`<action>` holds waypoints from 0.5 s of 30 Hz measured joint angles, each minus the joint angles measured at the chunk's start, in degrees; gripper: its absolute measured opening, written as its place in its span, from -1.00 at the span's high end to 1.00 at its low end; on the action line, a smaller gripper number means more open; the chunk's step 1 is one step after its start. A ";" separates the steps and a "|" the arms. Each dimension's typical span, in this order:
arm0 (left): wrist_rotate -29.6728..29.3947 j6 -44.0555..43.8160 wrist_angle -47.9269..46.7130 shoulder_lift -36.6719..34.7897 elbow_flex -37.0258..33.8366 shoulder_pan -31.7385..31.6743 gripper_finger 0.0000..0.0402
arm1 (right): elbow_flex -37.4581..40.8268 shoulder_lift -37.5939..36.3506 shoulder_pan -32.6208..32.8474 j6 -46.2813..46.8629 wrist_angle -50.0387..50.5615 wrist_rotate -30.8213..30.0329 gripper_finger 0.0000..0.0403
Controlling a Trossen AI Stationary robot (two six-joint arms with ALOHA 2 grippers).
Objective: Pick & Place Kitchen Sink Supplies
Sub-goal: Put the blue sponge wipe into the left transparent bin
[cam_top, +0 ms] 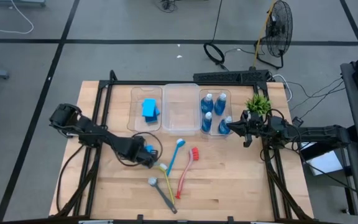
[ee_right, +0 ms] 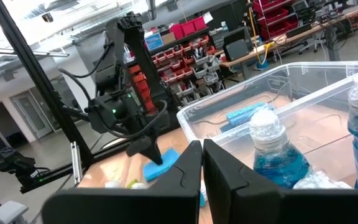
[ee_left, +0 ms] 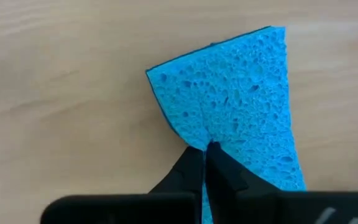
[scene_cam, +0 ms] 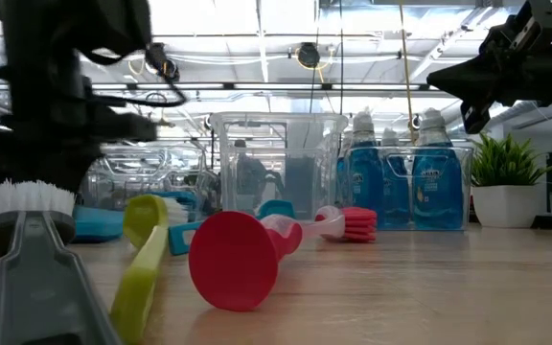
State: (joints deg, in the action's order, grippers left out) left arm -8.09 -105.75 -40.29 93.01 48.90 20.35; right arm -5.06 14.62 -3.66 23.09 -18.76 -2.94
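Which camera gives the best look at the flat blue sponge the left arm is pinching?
The left wrist view: the flat blue sponge sits large in its middle, its edge pinched by the left gripper. The high view shows a blue speck; the right wrist view a distant patch; in the low view it shows low on the left.

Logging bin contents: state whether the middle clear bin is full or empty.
Empty: the high view shows only bare floor inside the middle bin, between the sponge bin and bottle bin.

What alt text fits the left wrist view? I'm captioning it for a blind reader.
The left hand is shut on the edge of a blue sponge, its two dark fingers pinched together on it. The sponge shows its porous face above a pale wooden table.
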 joint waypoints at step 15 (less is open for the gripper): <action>-10.96 3.51 -9.56 -15.16 0.20 8.70 0.99 | 0.00 0.02 0.00 -0.19 0.17 0.00 0.98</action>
State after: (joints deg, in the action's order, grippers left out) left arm -19.05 -102.24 -49.85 77.85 49.11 29.04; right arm -5.06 14.63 -3.66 22.91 -18.59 -2.94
